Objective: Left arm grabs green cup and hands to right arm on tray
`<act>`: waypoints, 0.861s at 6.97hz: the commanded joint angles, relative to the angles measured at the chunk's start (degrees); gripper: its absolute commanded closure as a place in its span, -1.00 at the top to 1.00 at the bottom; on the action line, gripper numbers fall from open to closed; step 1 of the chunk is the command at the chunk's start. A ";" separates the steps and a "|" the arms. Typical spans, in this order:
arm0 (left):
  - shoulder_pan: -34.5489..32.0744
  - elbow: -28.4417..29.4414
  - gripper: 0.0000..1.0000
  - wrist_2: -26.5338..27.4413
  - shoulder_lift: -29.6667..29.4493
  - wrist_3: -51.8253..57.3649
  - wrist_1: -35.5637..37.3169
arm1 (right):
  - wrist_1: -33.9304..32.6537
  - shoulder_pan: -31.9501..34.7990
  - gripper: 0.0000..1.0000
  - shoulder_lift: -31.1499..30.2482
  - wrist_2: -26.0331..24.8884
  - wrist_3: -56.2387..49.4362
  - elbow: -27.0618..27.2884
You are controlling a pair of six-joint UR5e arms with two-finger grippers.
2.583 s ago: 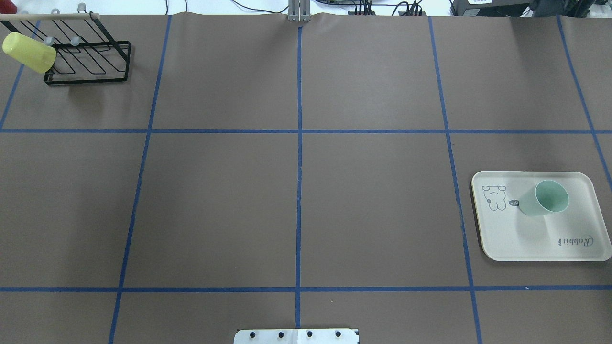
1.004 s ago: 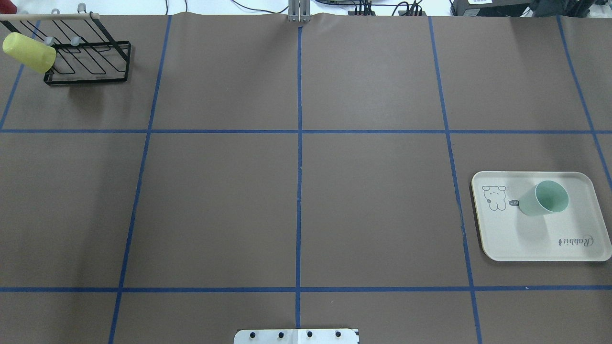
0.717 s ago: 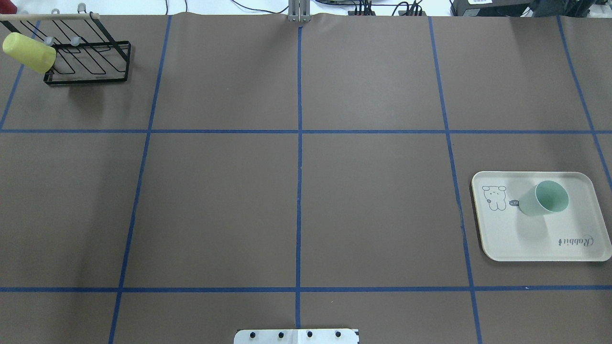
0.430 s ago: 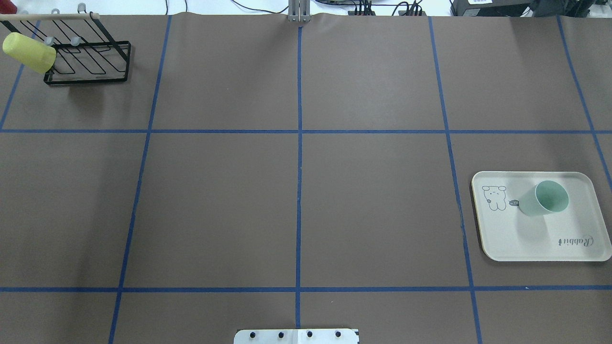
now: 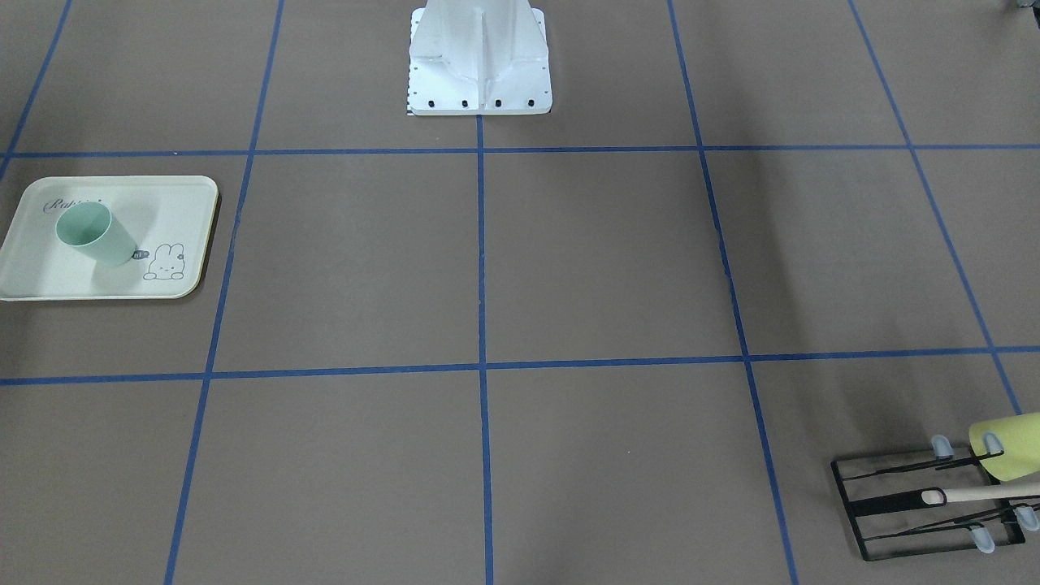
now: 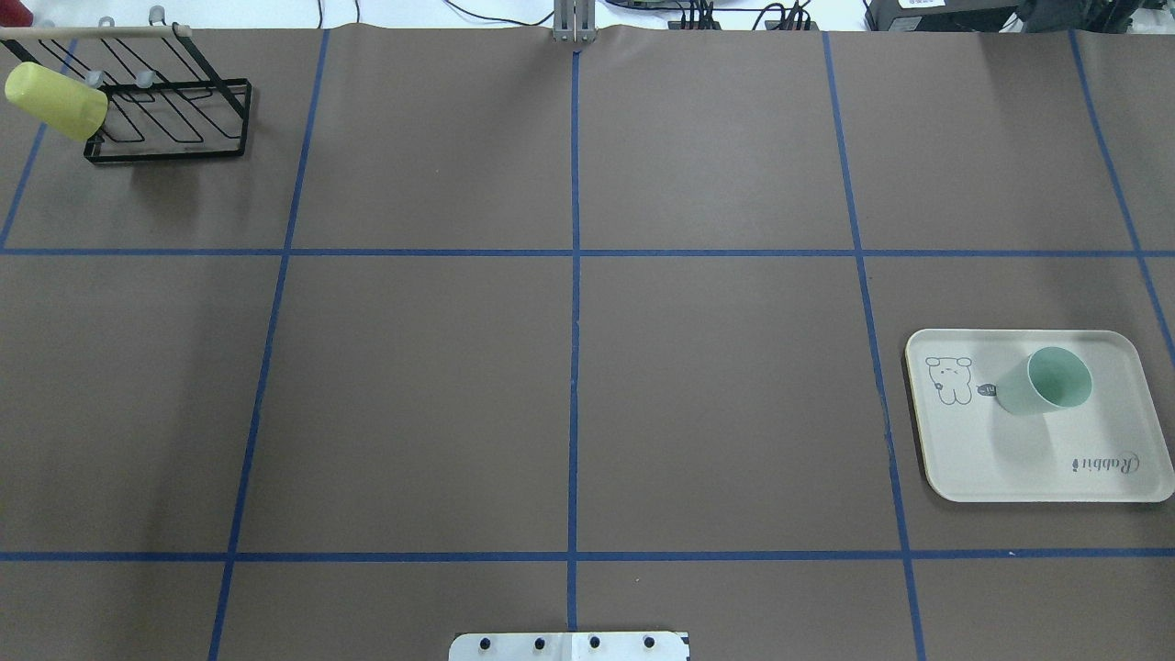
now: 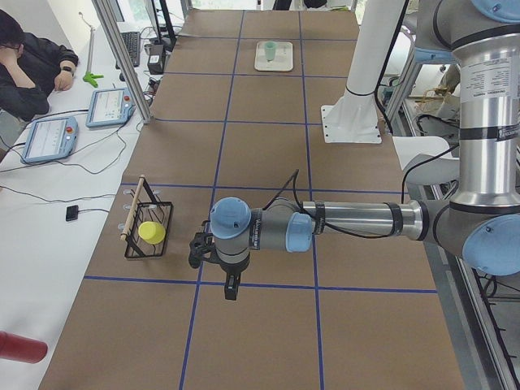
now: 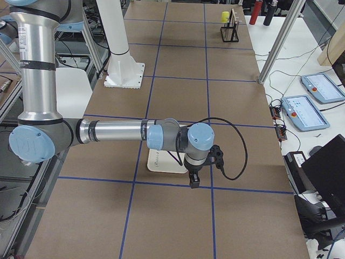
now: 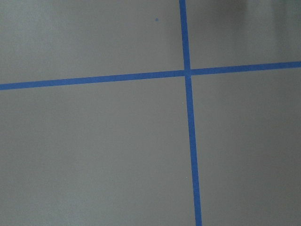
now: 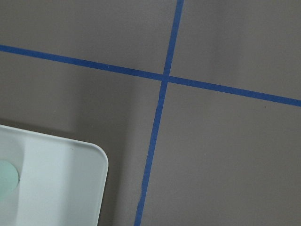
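The green cup (image 6: 1046, 381) (image 5: 93, 234) stands mouth up on the cream tray (image 6: 973, 459) (image 5: 49, 280) at the table's right side; it is small and far away in the exterior left view (image 7: 270, 50). No gripper touches it. The left gripper (image 7: 231, 286) shows only in the exterior left view, hanging fingers-down over the table next to the black rack; I cannot tell whether it is open or shut. The right gripper (image 8: 193, 181) shows only in the exterior right view, pointing down above the tray's edge (image 8: 161, 163); its state is also unclear. The right wrist view catches a tray corner (image 10: 61, 179).
A yellow-green cup (image 6: 55, 101) (image 5: 1011, 447) hangs on a black wire rack (image 6: 170, 119) (image 5: 910, 508) at the far left corner. Blue tape lines grid the brown table. The robot's white base (image 5: 479, 73) stands at the near edge. A person (image 7: 24, 69) sits beside the table.
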 commanded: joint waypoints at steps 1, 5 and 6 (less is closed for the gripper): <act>0.07 0.04 1.00 0.03 -0.04 0.01 -0.04 | 0.00 -0.01 0.98 0.04 -0.07 -0.07 -0.60; 0.07 0.04 1.00 0.91 -0.04 0.01 -0.04 | 0.00 -0.01 0.98 0.04 -0.07 -0.07 -0.52; 0.07 0.04 1.00 0.91 -0.04 0.01 -0.04 | 0.00 -0.01 0.98 0.04 0.01 -0.07 -0.52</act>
